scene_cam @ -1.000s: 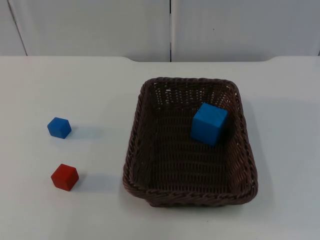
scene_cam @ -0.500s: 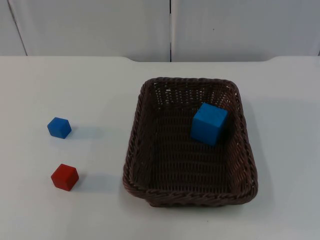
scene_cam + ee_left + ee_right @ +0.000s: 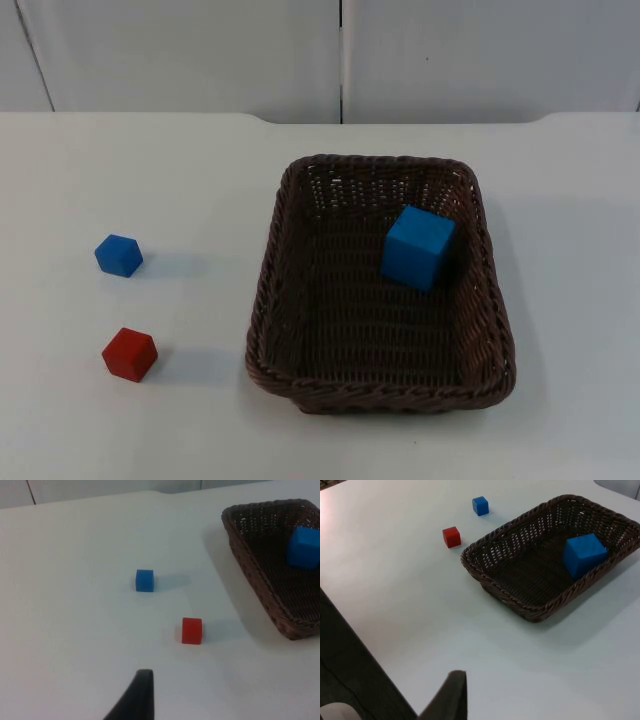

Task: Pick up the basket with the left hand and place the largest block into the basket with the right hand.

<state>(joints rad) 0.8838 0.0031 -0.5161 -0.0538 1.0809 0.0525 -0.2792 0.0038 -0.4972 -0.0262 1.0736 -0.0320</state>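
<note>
From above, the woven brown basket sits on the white surface, holding the large blue cube near its far right wall. The left wrist view shows a small blue cube and a small red cube lying apart beside the basket, with one fingertip of the left end effector, whose opening I cannot tell. The right wrist view looks over the basket's braided rim at the large cube inside, and the right end effector likewise shows one fingertip, spread unclear.

Both arms waiting, pulled back off the work area.
The left gripper is hovering high above the table, one black fingertip showing; the right gripper is hanging likewise near the table's edge.
</note>
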